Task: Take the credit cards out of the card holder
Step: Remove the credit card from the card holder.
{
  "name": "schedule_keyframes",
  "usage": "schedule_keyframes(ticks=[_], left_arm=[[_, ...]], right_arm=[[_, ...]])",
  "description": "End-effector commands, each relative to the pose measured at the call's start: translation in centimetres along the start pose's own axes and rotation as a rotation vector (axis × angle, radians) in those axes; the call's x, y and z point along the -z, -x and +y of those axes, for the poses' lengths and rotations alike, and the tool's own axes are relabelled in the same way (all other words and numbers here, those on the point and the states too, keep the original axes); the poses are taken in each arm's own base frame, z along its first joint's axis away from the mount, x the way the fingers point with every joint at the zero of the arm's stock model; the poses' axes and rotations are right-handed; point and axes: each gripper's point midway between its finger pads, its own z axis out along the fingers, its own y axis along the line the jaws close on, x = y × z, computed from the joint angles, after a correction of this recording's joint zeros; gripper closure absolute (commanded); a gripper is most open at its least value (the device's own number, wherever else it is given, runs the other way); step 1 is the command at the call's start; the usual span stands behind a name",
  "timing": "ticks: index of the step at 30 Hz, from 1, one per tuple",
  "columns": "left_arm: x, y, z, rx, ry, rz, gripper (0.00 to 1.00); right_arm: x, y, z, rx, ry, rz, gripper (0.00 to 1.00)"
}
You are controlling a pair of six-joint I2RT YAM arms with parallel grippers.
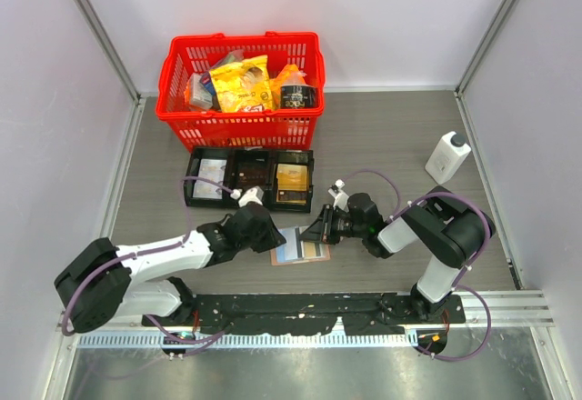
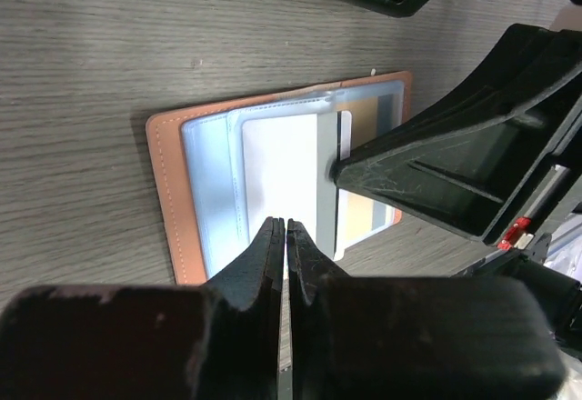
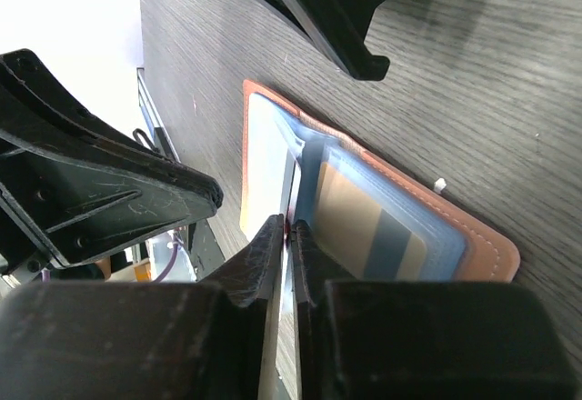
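Tan-pink leather card holder (image 1: 303, 249) lies open and flat on the grey wood-grain table (image 1: 382, 136), centre of the top view, between the two arms' tools. Blue and white pockets face up.

Left gripper (image 2: 280, 230): jaws pressed almost together, hairline slit only, nothing visible in it. The tips sit at the lower edge of the holder, over a white card (image 2: 277, 168) in the pale blue sleeve.

Right gripper (image 3: 289, 228): jaws also nearly together. The tips are at the edge of a pale card standing slightly proud of its pocket, but I can't tell if it is actually pinched. In the left wrist view one of its black fingers (image 2: 436, 173) comes in from the right, tip touching the holder's middle.

A gold-tan card (image 3: 344, 220) is in the pocket lower right of the right wrist view.

Black three-compartment tray (image 1: 190, 188) sits just above the holder in the top view, with a gold card (image 1: 292, 182) in its right compartment. A red plastic basket (image 1: 241, 129) of snack packs is above that. A white bottle (image 1: 447, 156) stands at the right.
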Motion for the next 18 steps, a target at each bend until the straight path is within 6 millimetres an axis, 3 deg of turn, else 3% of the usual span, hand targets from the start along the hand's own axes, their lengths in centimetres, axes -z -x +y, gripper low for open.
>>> schedule_keyframes(ticks=[1,7,14,18], left_arm=[[-0.8,1.1,-1.3,-0.027,-0.016,-0.021,0.93],[-1.9,0.3,0.1,-0.02,0.035,0.013,0.94],[-2.2,-0.8,2.3,-0.008,0.103,0.043,0.95],[-2.1,-1.2,3.1,0.01,0.121,0.049,0.96]], right_arm=[[0.0,1.1,1.7,0.043,0.063,-0.027,0.85],[0.1,1.2,2.2,0.043,0.083,-0.031,0.78],[0.1,1.5,2.6,0.038,0.094,-0.043,0.77],[-0.2,1.4,0.4,0.037,-0.067,-0.026,0.73]])
